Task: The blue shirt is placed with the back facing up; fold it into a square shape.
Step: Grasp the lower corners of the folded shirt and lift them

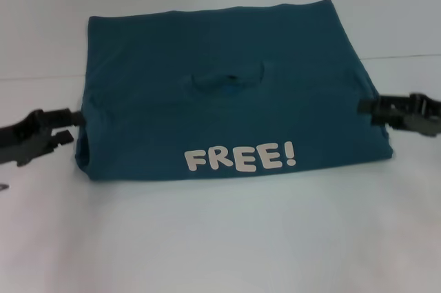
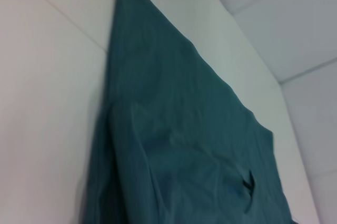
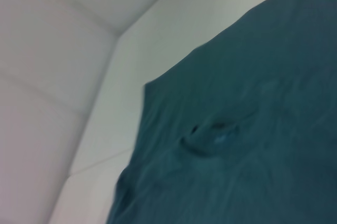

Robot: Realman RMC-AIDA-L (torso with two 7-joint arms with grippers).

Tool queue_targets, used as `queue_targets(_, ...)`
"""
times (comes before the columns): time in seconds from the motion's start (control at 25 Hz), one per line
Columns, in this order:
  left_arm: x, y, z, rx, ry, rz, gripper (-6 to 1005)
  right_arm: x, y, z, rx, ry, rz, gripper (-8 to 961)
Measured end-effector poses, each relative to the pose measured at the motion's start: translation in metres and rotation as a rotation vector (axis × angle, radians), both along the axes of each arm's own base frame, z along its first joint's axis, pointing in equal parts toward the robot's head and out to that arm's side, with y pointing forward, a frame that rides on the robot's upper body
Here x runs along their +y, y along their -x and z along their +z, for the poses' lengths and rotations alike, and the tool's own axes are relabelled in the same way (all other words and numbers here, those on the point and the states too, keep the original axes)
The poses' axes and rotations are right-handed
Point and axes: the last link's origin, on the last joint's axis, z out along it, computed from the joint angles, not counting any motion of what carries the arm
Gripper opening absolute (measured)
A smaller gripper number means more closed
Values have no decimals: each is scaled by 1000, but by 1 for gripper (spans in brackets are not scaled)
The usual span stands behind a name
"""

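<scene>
Blue shirt nearly squared, our grippers at its sides

The blue shirt (image 1: 234,100) lies folded on the white table (image 1: 220,238), lettering up; our left gripper (image 1: 69,127) stands parted beside its edge, right gripper (image 1: 365,105) unclear; we judge a final tidy remains.

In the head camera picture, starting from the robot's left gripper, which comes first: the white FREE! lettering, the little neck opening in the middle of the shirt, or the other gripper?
From the left gripper:
1. FREE! lettering, on the blue shirt's near edge.
2. Neck opening, mid-shirt; nearly as close, hard to separate from the lettering.
3. Right gripper, at the shirt's opposite side.
</scene>
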Motion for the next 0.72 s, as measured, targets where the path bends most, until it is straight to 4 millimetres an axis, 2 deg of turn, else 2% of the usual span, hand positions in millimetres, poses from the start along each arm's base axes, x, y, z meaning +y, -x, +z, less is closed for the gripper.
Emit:
queue_targets(0.16,-15,8,-10,-26,9,-27,513,-23,-5,2,39,32,58,650)
queue_targets(0.28,-23,17,-19,-52,27,7,511,-32,-6,1,56,43,87,650)
queue_targets(0.48,-28,26,-25,-59,29,55,509,-35,-7,-3,60,47,96,650)
queue_targets(0.72,-18,30,-30,9,-8,55,509,-31,-4,-3,55,40,103,650)
